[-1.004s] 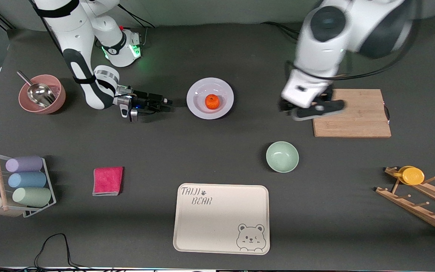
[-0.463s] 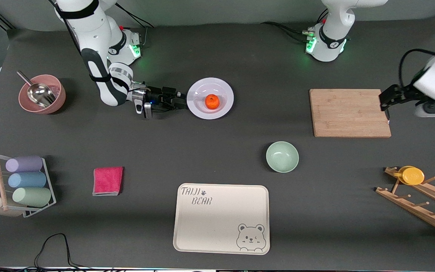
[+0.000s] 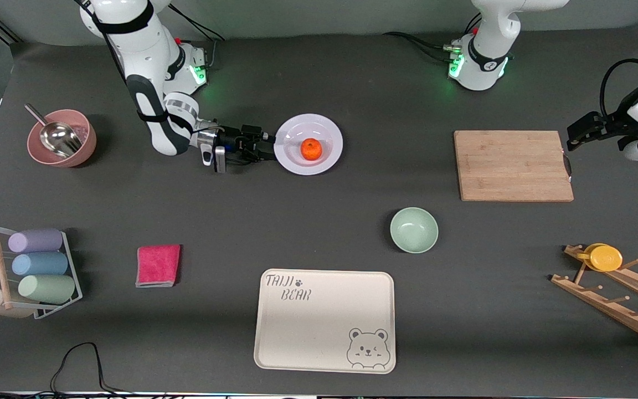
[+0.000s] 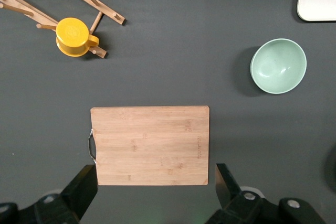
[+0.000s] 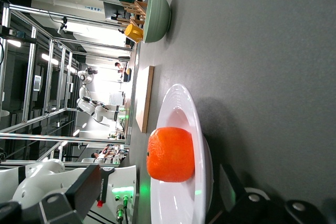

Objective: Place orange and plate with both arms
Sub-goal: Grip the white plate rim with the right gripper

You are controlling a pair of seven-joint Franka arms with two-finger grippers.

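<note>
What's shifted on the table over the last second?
The right pincer slid low along the table up to the rim of the round white plate, open. The left pincer swung away from the plate, out past the wooden cutting board, open. The small orange and plate stayed put.

— Underneath everything?
— Dark grey table (image 3: 319,233), matte, lit evenly from above.
— And past its edge?
— Metal frames (image 5: 31,77) and bright ceiling lights (image 5: 94,27), seen in the right wrist view; pale wall (image 3: 319,14) along the top.
</note>
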